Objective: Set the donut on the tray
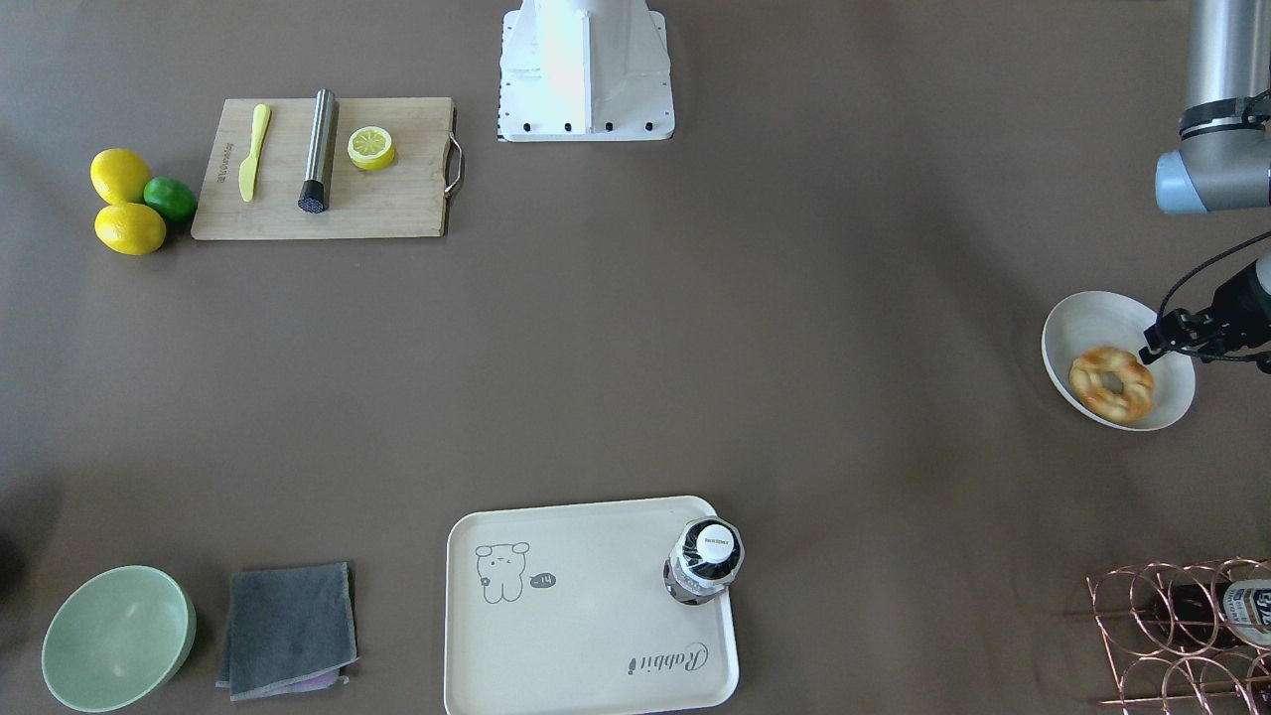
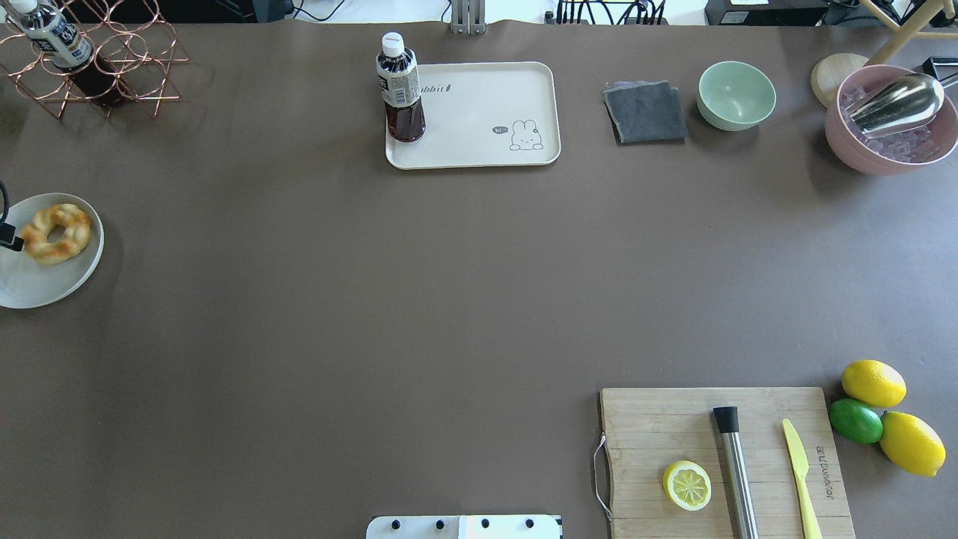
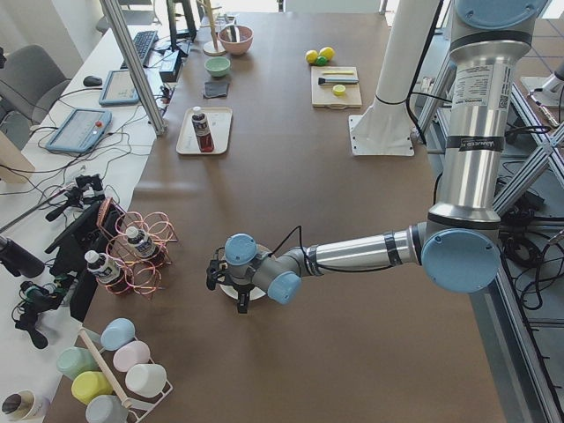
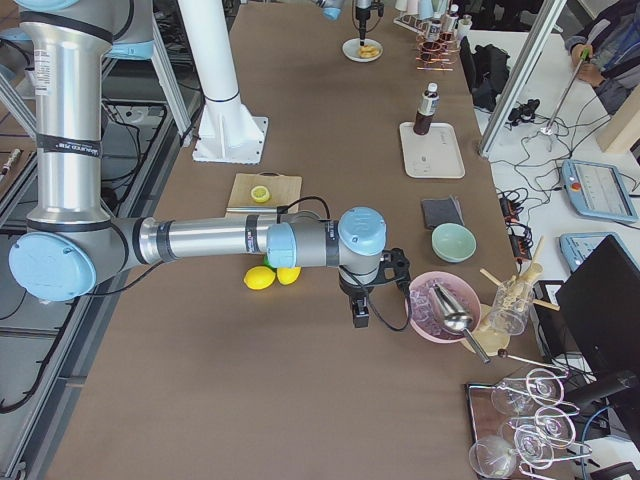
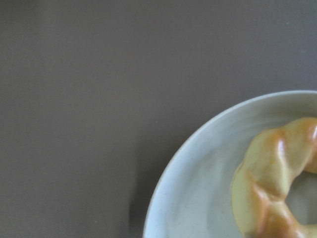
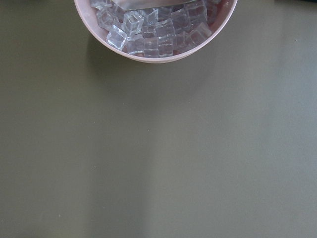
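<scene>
One donut (image 1: 1090,389) in white bowl (image 1: 1082,323), L fingers (image 1: 1150,353) beside it; these and R fingers (image 4: 360,314): opening can't tell.

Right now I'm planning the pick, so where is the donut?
The donut lies in the white bowl at the overhead view's far left edge, on the robot's left, with the left gripper close beside it.

Donut (image 1: 1111,384): golden yellow, orange-brown patches, braided surface. Bowl (image 1: 1085,320) under it: pale grey-white, plain. Tray (image 1: 596,645): cream, with grey cartoon-animal drawing and grey "Rabbit" script. Table (image 1: 755,328): uniform dark brown. Lime (image 1: 171,199): green.
</scene>
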Robot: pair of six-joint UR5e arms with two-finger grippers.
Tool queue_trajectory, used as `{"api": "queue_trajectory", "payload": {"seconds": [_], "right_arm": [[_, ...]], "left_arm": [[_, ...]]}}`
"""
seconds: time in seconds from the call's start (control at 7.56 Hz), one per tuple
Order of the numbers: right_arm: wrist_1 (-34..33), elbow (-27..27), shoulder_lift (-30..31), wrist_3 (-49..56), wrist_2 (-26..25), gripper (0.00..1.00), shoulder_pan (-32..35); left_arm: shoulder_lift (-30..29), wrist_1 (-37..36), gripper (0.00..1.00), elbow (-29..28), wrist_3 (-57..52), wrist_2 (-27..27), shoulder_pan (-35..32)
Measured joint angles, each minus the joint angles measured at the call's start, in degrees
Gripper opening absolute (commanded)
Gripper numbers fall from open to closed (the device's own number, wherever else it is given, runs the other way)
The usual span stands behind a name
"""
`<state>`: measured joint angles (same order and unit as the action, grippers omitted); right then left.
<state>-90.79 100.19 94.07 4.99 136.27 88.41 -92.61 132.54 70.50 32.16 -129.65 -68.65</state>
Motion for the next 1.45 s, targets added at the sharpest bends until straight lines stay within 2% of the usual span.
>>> {"api": "queue_trajectory", "payload": {"seconds": [0.13,0.26,0.4,0.93,1.19,1.45], "right_arm": [[0.0,0.1,0.1,-0.1,0.0,1.00,0.0],[0.0,0.3,0.3,-0.2,0.0,1.00,0.0],[0.0,0.5,0.4,-0.2,0.1,1.00,0.0],[0.1,2.3,0.7,-1.5,0.7,1.00,0.0],[0.1,3.2,-2.0,-6.4,2.0,1.00,-1.4],[0.2,6.6,-4.5,-18.4,3.3,1.00,-5.9]], "left_arm": [[0.1,0.1,0.48,-0.3,0.0,0.0,0.0],[0.3,0.4,0.03,-0.4,0.1,0.0,0.1],[0.7,0.6,0.00,-0.6,0.2,0.0,0.1],[0.5,0.6,0.00,0.5,3.0,-1.3,0.4],[-1.3,-1.4,0.00,4.6,9.8,-7.5,0.3],[-3.7,-6.4,0.00,11.9,20.5,-10.0,0.7]]}}
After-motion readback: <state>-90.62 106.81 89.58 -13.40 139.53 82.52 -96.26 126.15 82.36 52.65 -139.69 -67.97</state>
